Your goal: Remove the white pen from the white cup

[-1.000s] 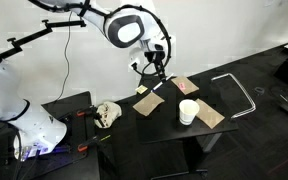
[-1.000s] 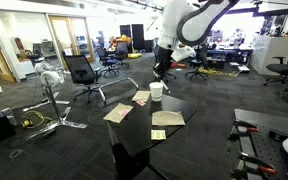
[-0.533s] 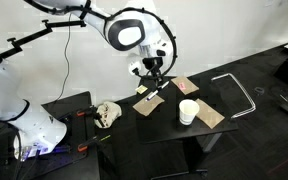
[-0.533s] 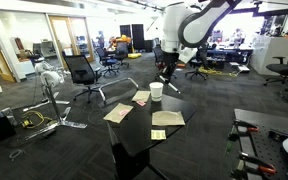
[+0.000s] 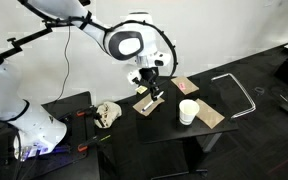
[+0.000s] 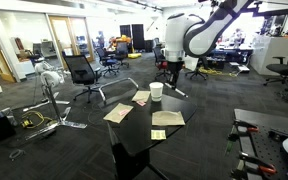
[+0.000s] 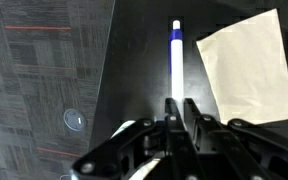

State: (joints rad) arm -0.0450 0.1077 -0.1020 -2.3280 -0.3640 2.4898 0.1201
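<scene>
My gripper (image 7: 181, 104) is shut on the white pen (image 7: 176, 58), a thin white stick with a blue tip that points away over the dark table top. In both exterior views the gripper (image 5: 153, 88) (image 6: 172, 78) hangs low over the black table (image 5: 174, 128), off to one side of the white cup (image 5: 188, 112) (image 6: 156, 91). The pen (image 6: 176, 89) slants down from the jaws, outside the cup. The cup stands upright on the table.
Tan flat paper pieces lie on the table (image 5: 211, 117) (image 5: 148, 104) (image 5: 184, 84); one shows beside the pen in the wrist view (image 7: 246, 65). A beige object (image 5: 107, 112) sits on a lower stand. An office chair (image 6: 82, 72) stands on the floor.
The gripper, still holding the pen, has moved down and sideways away from the cup, closer to the table top. The cup has not moved.
</scene>
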